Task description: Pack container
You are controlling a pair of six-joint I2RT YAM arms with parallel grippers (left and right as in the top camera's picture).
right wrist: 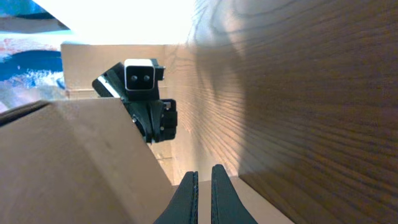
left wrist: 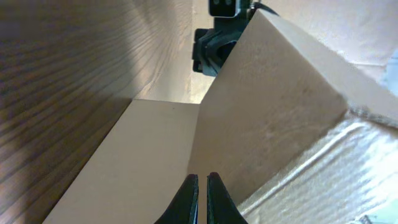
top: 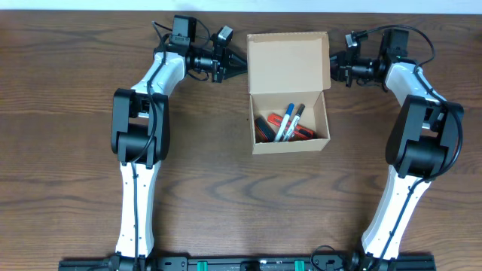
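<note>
The tan cardboard container stands at the table's far middle with its flap lid open and leaning back. Inside lie several markers with red, blue and black parts. My left gripper is shut, its tips at the lid's left edge. My right gripper is shut, its tips at the lid's right edge. In the left wrist view the shut fingers point at the crease between lid and a side flap. In the right wrist view the fingers are shut beside the lid.
The dark wood table spreads on all sides of the box. Each wrist view shows the opposite arm's camera beyond the lid: the right arm's and the left arm's. The arm bases stand at the front edge.
</note>
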